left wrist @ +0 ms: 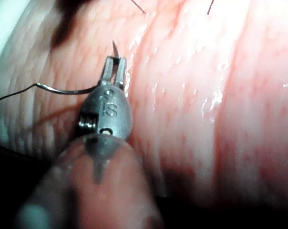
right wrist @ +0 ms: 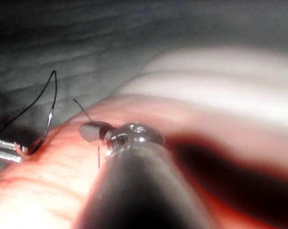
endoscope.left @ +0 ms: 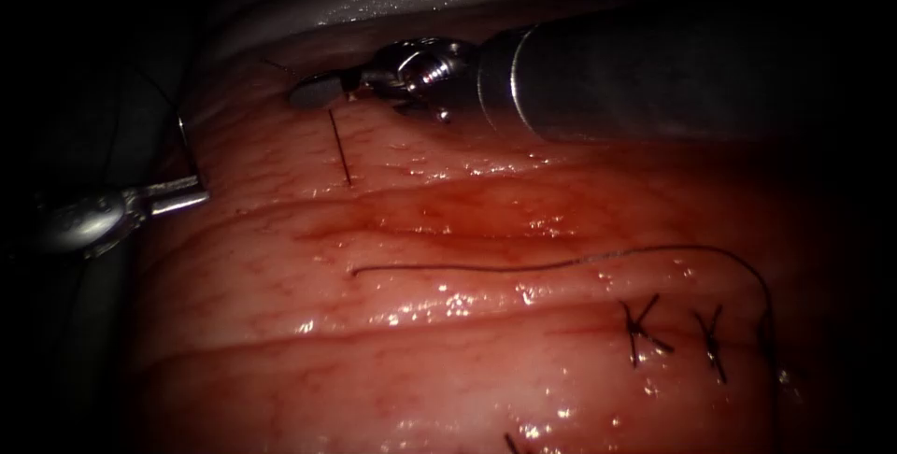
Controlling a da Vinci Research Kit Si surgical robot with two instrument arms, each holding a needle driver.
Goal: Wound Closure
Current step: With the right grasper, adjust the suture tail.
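At about nine o'clock in the endoscope view, the left arm's silver steel tool (endoscope.left: 192, 194) reaches in from the left edge of the glistening pink-red tissue (endoscope.left: 448, 361). Its jaws are pressed together on the thin curved steel needle (endoscope.left: 186, 150); the left wrist view shows the grip close behind the point, with the sharp tip (left wrist: 114, 46) jutting just past the jaws and the rest of the curve sweeping away to the side, clear of the tissue. The fine dark thread (left wrist: 15, 93) trails from the needle's far end.

Toward twelve o'clock, the right arm's steel tool (endoscope.left: 318, 92) on its wide grey shaft (endoscope.left: 654, 71) lies over the upper tissue. Its jaws look closed at the tip, and a short straight dark thread end (endoscope.left: 340, 148) hangs just below them; whether they pinch that strand cannot be told.

Across the centre, a long dark strand (endoscope.left: 467, 270) lies on the wet surface and arcs down at four o'clock beside two knotted black stitches (endoscope.left: 645, 328), (endoscope.left: 710, 342).
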